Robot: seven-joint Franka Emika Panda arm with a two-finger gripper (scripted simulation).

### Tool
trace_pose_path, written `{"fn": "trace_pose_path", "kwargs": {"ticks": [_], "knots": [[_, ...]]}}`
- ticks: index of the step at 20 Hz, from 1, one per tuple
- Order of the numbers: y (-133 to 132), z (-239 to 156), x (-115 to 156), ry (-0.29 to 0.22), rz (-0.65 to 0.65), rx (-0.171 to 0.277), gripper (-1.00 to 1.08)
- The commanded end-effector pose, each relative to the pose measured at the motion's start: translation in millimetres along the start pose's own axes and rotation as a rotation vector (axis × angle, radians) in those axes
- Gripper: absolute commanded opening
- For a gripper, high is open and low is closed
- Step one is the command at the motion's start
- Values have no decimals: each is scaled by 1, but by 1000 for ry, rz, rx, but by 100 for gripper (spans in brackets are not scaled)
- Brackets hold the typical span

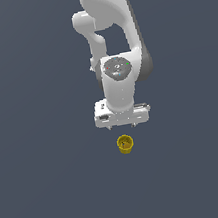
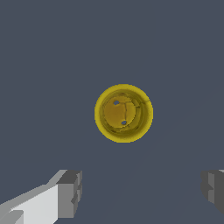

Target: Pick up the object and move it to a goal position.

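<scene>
— Where's the yellow cup (image 2: 124,113) relative to the gripper (image 2: 142,192)?
— Upright on the dark floor (image 1: 44,193), mouth up, just ahead of the wide-spread, empty fingers (image 2: 69,192), not between them; in the exterior view it sits just below the gripper.

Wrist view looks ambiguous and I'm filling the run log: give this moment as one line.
phase: approach | yellow cup: upright on floor, ungrasped | gripper: open, above cup, not touching | goal: not visible
</scene>
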State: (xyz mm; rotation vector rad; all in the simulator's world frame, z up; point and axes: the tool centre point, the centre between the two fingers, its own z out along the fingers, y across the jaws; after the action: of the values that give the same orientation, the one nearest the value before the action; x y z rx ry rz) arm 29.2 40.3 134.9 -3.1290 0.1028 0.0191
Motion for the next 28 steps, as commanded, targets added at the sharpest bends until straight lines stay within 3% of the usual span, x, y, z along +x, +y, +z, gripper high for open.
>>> {"fn": "trace_pose_path", "kwargs": {"ticks": [1,12,20,28], "knots": [[-2,9,12,3,54,-2,100],[-6,36,42,13,195,-9,100],[-7,41,43,13,202,-9,100],[-6,79,43,13,205,-9,100]]}}
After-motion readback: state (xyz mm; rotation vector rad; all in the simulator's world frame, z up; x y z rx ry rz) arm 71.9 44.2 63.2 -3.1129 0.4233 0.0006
